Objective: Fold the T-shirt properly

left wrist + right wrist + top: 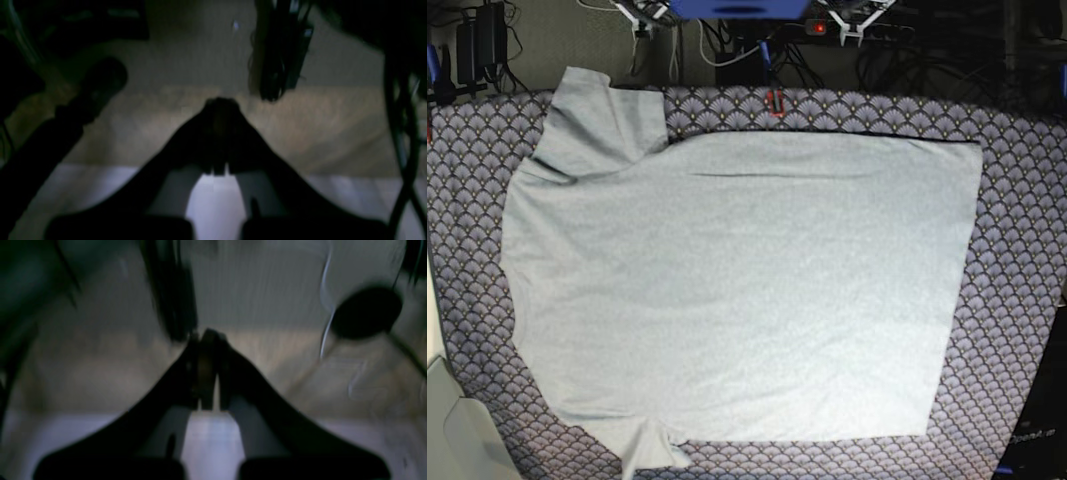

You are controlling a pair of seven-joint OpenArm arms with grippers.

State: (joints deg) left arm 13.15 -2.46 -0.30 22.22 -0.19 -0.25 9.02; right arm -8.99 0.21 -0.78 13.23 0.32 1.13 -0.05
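Clearly the T-shirt is limp and light on the bench, so I'd pinch its sleeve or hem corners. My left claw and right claw look pressed closed, holding nothing.

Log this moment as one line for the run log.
shirt: T-shirt spread flat, unfolded, on tablecloth | left gripper: shut, empty | right gripper: shut, empty

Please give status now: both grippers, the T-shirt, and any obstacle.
Left gripper and right gripper both shut, empty, off the cloth. T-shirt flat on the tablecloth, unfolded. Nothing lies on it.
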